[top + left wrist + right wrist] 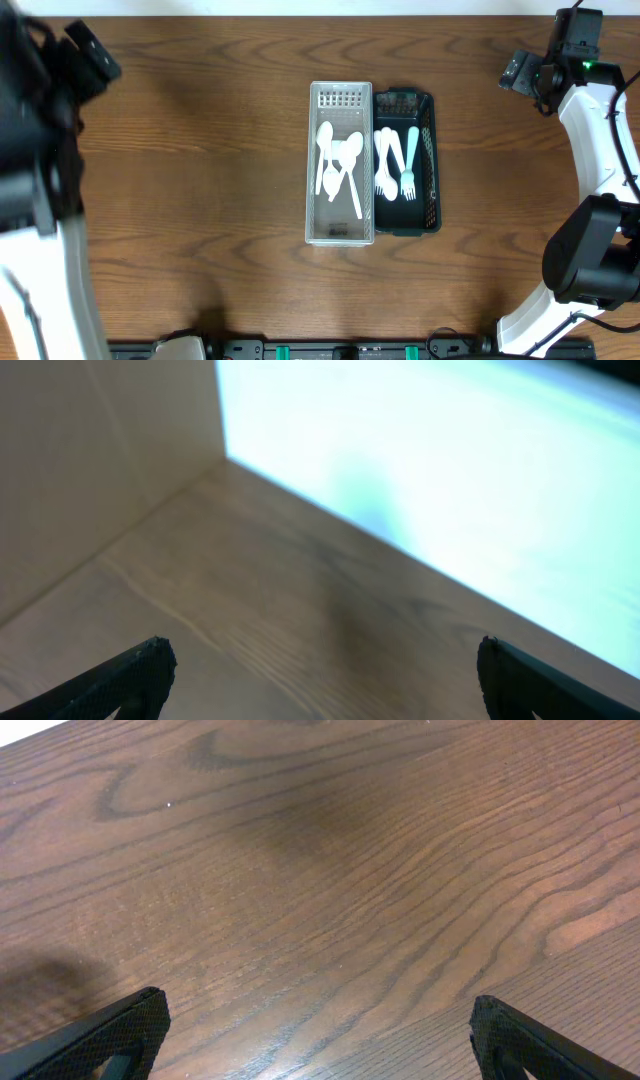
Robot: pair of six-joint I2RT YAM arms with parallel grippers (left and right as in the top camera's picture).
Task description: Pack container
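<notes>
Holding nothing, my left gripper (320, 668) and right gripper (315, 1022) are both spread wide. Spoons (336, 160) lie in the clear container (340, 236), forks (392, 165) in the adjoining dark basket (432, 150)

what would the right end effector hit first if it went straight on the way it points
Most likely the wooden table. The right wrist view shows only wood grain ahead of the open right end effector. How far off the surface lies is unclear.

The right arm (592, 140) has white links, black joints and a small green light (588, 66); the blurred left arm (40, 150) seems alike. Fingertips (120, 1030) are black, cross-hatched.
</notes>
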